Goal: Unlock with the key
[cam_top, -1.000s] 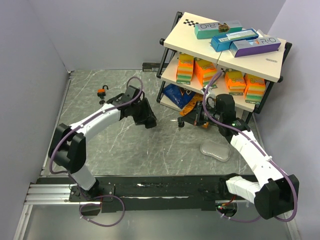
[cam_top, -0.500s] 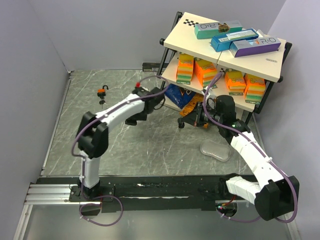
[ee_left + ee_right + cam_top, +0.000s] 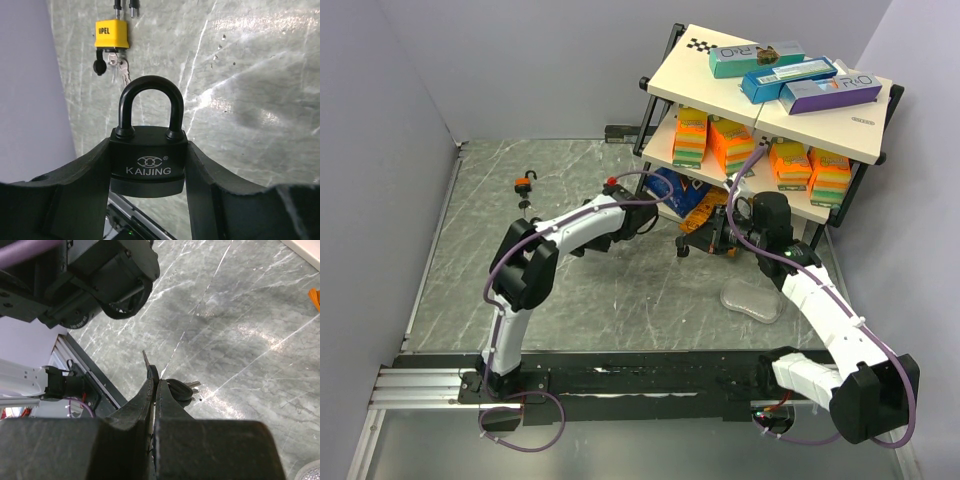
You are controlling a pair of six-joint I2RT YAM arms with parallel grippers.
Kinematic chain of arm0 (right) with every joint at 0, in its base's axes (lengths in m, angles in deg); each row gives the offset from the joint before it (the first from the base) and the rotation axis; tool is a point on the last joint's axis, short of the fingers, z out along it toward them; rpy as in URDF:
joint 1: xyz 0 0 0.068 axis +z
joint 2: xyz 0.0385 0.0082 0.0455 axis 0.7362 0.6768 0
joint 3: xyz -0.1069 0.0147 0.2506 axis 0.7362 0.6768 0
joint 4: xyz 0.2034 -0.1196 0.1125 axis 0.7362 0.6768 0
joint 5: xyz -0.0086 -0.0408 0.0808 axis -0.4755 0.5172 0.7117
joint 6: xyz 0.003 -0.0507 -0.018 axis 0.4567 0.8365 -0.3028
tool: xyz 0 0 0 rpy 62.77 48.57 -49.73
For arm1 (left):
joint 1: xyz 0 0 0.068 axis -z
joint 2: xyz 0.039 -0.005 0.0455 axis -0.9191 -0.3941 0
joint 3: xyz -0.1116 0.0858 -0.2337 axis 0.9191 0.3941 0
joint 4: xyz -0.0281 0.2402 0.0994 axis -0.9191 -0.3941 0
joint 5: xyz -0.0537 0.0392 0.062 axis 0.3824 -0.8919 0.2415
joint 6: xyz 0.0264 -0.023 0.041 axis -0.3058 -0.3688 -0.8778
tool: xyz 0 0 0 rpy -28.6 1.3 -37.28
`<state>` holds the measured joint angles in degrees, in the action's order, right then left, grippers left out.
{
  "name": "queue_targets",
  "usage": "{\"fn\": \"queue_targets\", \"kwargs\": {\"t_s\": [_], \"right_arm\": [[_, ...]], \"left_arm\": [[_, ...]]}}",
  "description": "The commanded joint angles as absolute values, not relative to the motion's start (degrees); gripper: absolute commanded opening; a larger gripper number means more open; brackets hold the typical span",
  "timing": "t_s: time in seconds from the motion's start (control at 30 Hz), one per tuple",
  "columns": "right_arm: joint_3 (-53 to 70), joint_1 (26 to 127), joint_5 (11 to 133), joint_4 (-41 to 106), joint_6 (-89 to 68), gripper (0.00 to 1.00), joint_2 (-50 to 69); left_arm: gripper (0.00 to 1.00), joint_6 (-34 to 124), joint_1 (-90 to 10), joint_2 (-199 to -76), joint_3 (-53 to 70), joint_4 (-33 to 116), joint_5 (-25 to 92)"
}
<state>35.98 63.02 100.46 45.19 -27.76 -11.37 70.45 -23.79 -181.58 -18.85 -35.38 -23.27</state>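
Left gripper (image 3: 148, 176) clamped on the body of a black KAIJING padlock (image 3: 148, 150), shackle seated, held above mid-table; right gripper (image 3: 154, 382) just right of it, jaws pinched shut on a key (image 3: 145, 358), blade protruding; yellow padlock (image 3: 112, 34) lay far left on the marble table (image 3: 240, 75)

The left arm (image 3: 580, 222) has turned its pincer above the surface (image 3: 500, 200). Its elbow (image 3: 525, 268), a second ago out near the left edge, has folded in toward the middle. The left pincer (image 3: 148, 150), clamped on the black padlock (image 3: 148, 172), has moved slightly left, away from the right pincer (image 3: 698, 240)
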Motion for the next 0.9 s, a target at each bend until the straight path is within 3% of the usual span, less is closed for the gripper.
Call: {"fn": "queue_targets", "kwargs": {"t_s": [0.0,0.33,0.57,0.77,0.87], "right_arm": [[36.0,63.5,100.3,43.0,-27.7,0.0,-12.7],[36.3,63.3,99.5,43.9,-27.2,0.0,-13.1],[36.6,63.4,99.1,44.1,-27.3,0.0,-13.4],[36.3,63.4,98.8,44.5,-27.0,0.0,-13.1],[36.1,63.4,99.0,44.5,-27.0,0.0,-12.8]], "left_arm": [[0.01,66.3,-23.2,-180.1,-17.2,-36.5,-25.0],[0.01,69.1,-26.4,-180.1,-15.7,-22.7,-4.8],[0.01,73.2,-31.4,-179.0,-6.3,-11.1,7.0],[0.01,75.2,-31.7,-179.7,-3.9,-7.3,8.1],[0.06,75.4,-32.0,-180.3,-3.2,-6.3,9.9]]}}
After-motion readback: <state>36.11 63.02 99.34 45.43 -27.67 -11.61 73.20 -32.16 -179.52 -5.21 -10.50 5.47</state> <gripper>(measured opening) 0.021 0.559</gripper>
